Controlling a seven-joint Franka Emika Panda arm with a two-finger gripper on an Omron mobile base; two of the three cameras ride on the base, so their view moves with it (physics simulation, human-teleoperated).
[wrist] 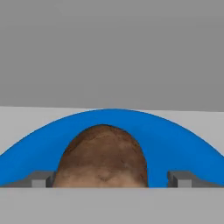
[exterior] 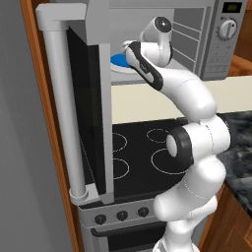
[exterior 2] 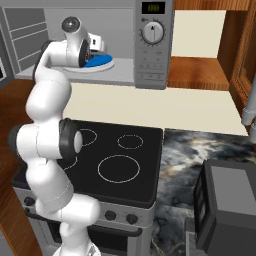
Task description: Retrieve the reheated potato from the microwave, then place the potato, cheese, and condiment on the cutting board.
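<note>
One potato (wrist: 102,157), brown & rough-skinned, sits on one blue plate (wrist: 175,144) inside the microwave (exterior: 216,49), door (exterior: 91,98) swung wide open. Pincer (wrist: 112,179) reaches in w/ jaws apart, one fingertip (wrist: 41,179) each side of the potato, not clamped on it. One white arm (exterior: 192,98) stretches up over a black stove (exterior 2: 125,165) w/ ring burners. Dark marbled table (exterior 2: 185,160) to the right, cream wall behind, wood cabinets around.

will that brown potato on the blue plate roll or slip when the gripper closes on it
The rough-skinned brown potato looks rounded, so it may roll on the flat blue plate. Its mottled skin probably grips well. The open gripper straddles it off-centre.
</note>
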